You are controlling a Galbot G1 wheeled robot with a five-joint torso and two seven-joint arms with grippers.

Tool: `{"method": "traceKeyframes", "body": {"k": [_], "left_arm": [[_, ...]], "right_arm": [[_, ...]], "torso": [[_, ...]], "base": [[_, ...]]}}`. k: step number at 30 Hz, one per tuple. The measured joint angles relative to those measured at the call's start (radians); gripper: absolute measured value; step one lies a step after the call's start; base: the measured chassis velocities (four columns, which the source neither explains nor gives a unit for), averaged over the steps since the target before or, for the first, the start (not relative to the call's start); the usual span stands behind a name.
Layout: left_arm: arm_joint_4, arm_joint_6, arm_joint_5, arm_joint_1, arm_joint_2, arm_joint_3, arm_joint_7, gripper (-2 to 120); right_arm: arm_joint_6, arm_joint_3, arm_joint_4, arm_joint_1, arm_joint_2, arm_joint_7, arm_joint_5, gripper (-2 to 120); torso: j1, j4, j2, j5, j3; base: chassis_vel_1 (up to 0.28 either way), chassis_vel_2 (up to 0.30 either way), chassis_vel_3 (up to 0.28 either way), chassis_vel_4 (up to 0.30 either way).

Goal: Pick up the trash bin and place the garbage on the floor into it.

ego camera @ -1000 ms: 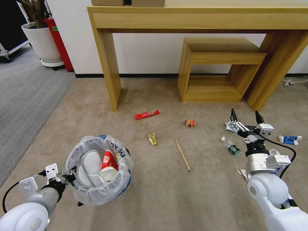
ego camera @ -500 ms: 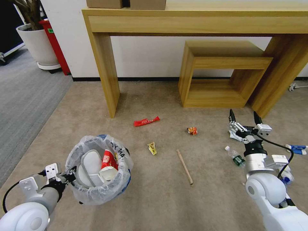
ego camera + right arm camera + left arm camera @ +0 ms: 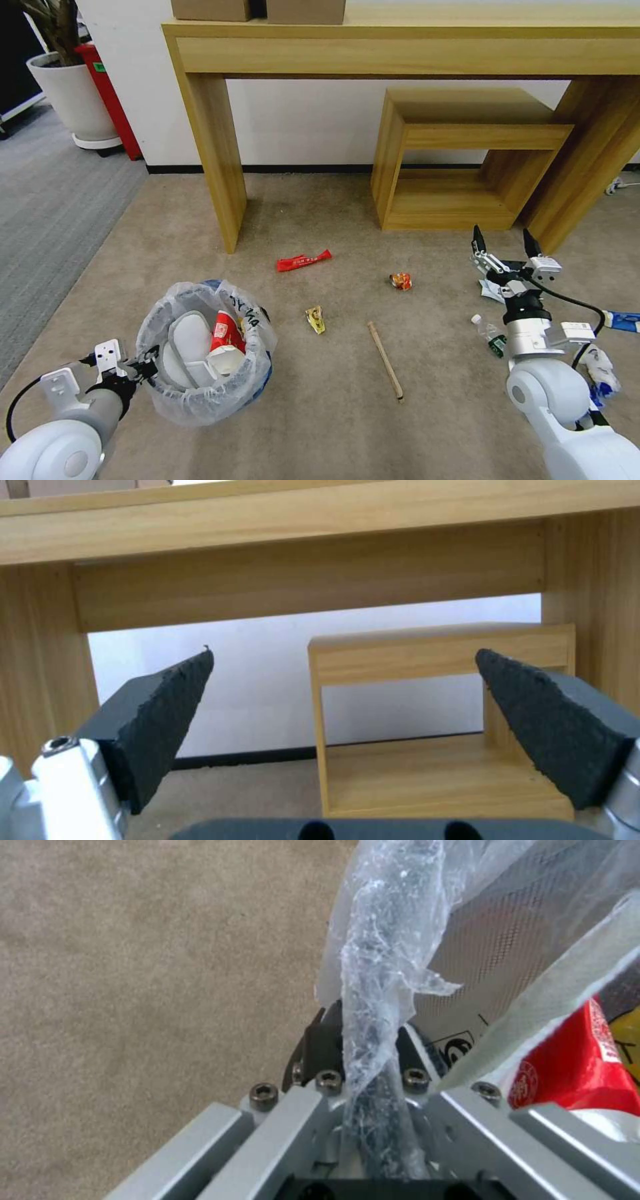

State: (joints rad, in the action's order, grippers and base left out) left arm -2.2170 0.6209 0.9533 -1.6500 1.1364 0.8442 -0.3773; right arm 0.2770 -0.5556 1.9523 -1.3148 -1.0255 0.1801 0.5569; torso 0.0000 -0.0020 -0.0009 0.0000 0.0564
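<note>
Whole view slid fwd since a sec ago, so prob the base rolling; left gripper (image 3: 137, 369) stays clamped on the trash bin (image 3: 203, 353) rim + liner, right gripper (image 3: 507, 248) spread wide, empty, above a white scrap. Garbage (image 3: 303, 261) still on the floor (image 3: 320, 413). Risk imo: thin liner slips, bin tips; black lettering on bag unreadable.

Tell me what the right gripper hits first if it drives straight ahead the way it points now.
Probably the small wooden stool: the right gripper, open, frames it dead ahead under the long table. Nothing shows between them, though depth is unclear.
</note>
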Motion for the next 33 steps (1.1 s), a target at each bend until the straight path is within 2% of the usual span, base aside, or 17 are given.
{"method": "traceKeyframes", "body": {"k": [13,24,28,30,31,32,33], "left_arm": [[0.019,0.0,0.0,0.014,-0.003,-0.011,0.0,1],[0.015,0.002,-0.007,0.007,0.01,-0.006,0.001,1],[0.021,0.0,-0.021,0.005,0.017,-0.01,0.01,1],[0.026,-0.002,-0.026,0.01,0.023,-0.013,0.012,1],[0.027,-0.003,-0.028,0.011,0.025,-0.014,0.013,1],[0.027,-0.003,-0.028,0.011,0.025,-0.014,0.013,1],[0.028,-0.004,-0.033,0.012,0.03,-0.017,0.014,1]], "right_arm": [[-0.133,0.031,0.006,0.019,0.037,0.075,0.066,100],[-0.146,0.083,-0.027,0.066,0.045,0.089,0.076,100],[-0.212,0.112,-0.026,0.074,0.065,0.108,0.109,100],[-0.319,0.147,-0.02,0.091,0.086,0.161,0.187,100],[-0.361,0.159,-0.018,0.098,0.093,0.187,0.211,100],[-0.361,0.159,-0.018,0.098,0.093,0.187,0.211,100],[-0.423,0.179,-0.017,0.108,0.105,0.23,0.245,100]], "torso": [[0.0,0.0,0.0,0.0,0.0],[0.0,0.0,0.0,0.0,0.0],[0.0,0.0,0.0,0.0,0.0],[0.0,0.0,0.0,0.0001,0.0],[0.0,0.0,0.0,0.0001,0.0],[0.0,0.0,0.0,0.0001,0.0],[0.0,0.0,0.0,0.0,0.0]], "base": [[0.0,0.0,0.0,0.0],[0.0,0.0,0.0,0.0],[0.0,0.0,0.0,0.0],[0.0,0.0,0.0,0.0],[0.0,0.0,0.0,0.0],[0.0,0.0,0.0,0.0],[0.0,0.0,0.0,0.0]]}}
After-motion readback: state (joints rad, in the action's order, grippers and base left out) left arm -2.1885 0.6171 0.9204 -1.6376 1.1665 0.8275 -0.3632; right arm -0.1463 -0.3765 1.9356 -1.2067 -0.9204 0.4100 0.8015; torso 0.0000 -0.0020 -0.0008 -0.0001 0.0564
